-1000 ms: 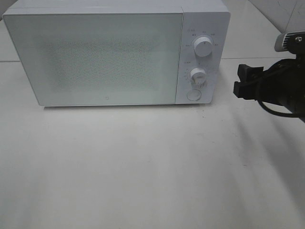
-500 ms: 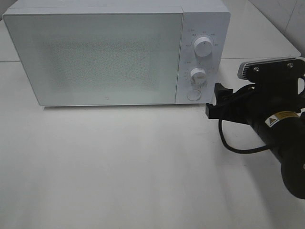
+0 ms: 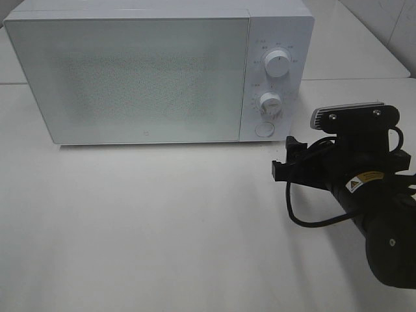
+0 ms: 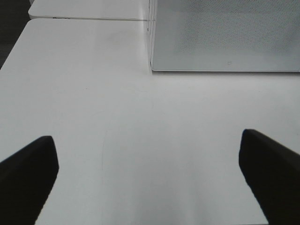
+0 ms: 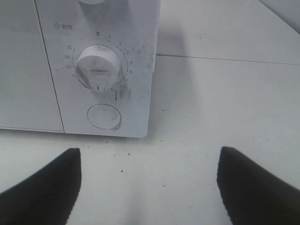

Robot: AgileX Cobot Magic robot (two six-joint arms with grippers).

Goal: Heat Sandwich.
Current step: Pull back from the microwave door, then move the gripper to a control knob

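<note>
Microwave (image 3: 279,26) door (image 3: 130,78) is shut and I see no sandwich in any view; it may sit behind the frosted door, so I cannot log loading as done. Right jaws are spread and empty, low over the surface (image 3: 162,227), facing the round button (image 5: 104,116) under the timer knob (image 5: 99,70); left jaws are spread wide and empty, near the microwave's left end. My guess: button or timer comes next, heating unconfirmed.

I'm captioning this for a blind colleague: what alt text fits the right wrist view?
The open, empty right gripper faces the control panel of a white microwave over a white table. A timer dial sits above a round button, both smudged.
</note>
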